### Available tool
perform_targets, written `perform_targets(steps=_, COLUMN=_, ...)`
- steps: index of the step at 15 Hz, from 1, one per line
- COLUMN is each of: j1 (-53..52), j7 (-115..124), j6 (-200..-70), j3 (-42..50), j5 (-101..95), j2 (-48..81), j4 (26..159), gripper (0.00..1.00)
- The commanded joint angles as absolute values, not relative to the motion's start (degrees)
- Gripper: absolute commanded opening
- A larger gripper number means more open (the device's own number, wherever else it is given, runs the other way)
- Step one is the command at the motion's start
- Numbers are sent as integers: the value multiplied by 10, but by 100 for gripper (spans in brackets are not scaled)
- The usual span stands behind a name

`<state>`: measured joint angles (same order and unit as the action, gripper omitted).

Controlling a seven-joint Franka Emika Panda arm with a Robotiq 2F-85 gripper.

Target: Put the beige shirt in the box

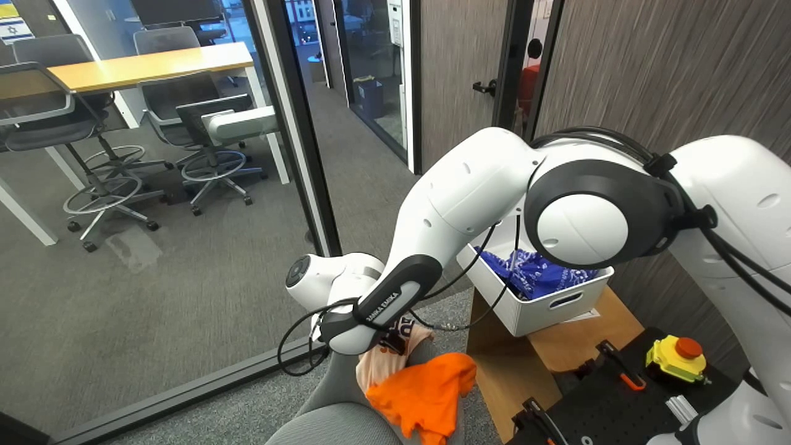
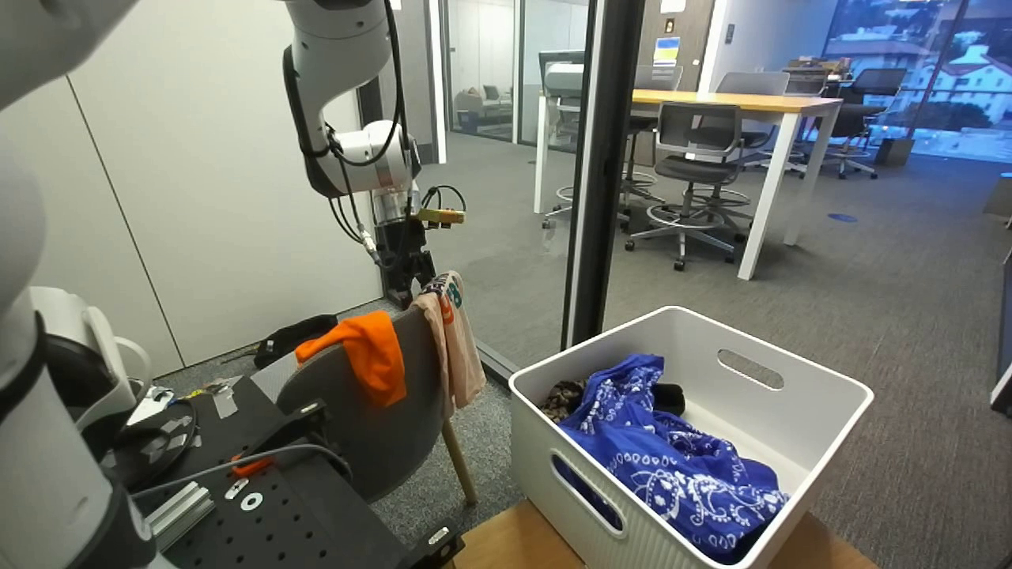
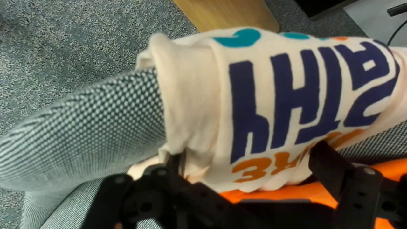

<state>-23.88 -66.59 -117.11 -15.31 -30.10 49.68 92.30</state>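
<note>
The beige shirt with dark blue, orange and teal print hangs over the grey chair's backrest in both exterior views [image 1: 374, 368] [image 2: 458, 356]. It fills the middle of the wrist view [image 3: 200, 105]. My gripper [image 2: 415, 292] points down at the top of the backrest. In the wrist view the gripper [image 3: 251, 156] is open, its fingers wide apart, with bunched beige cloth between them. Both fingertips are at the cloth; I cannot tell if they press on it. The white box [image 1: 525, 315] [image 2: 530, 450] stands away from the chair with a blue patterned cloth [image 1: 537, 275] [image 2: 672, 466] inside.
An orange cloth [image 1: 426, 395] [image 2: 375, 356] [image 3: 278, 195] lies on the chair [image 2: 356, 442] beside the shirt. The box stands on a wooden surface [image 2: 514, 537]. A black perforated tabletop holds a yellow-red emergency stop [image 1: 676, 358]. A glass wall post [image 2: 605, 197] rises behind.
</note>
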Motion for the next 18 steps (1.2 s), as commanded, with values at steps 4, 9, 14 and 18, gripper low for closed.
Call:
perform_targets(steps=4, j1=-239, j7=-667, j6=-1186, j3=-142, j5=-313, j2=488, j4=938, gripper=75)
perform_targets(steps=9, j1=-238, j7=-667, j6=-1189, j3=-143, j5=-311, j2=488, j4=938, gripper=43)
perform_targets(steps=14, j1=-238, j7=-667, j6=-1188, j3=-143, j5=-311, j2=489, j4=937, gripper=13)
perform_targets(steps=18, j1=-238, j7=-667, j6=-1186, j3=-142, j5=-311, j2=490, j4=936, gripper=14)
